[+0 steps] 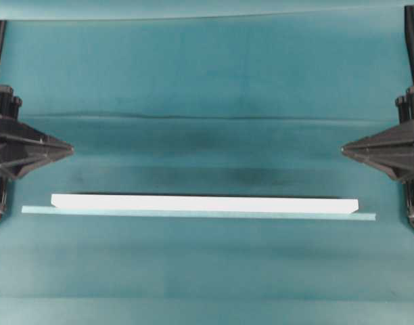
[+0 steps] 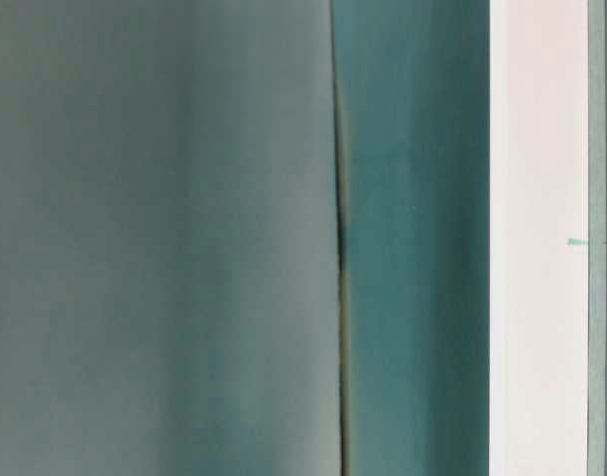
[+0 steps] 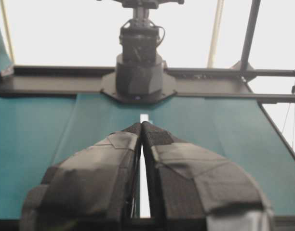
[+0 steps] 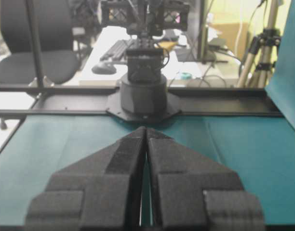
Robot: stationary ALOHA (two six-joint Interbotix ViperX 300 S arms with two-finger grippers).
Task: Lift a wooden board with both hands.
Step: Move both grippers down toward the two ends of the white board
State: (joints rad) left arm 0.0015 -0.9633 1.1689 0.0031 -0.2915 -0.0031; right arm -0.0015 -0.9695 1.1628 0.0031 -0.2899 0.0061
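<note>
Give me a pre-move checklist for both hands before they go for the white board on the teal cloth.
1. Board lies flat, nothing on it: ok.
2. Both board ends are free to grab: ok; the left hand and right hand sit at the table's sides, apart from it.
3. Hands are open enough to take the board: not ok; both wrist views show the fingers closed tip to tip.
4. Hands are empty: ok.
5. Pale tape strip runs along the board's near edge; whether they touch: cannot tell.
6. Path from each hand to its board end: ok, only bare cloth in between.
</note>
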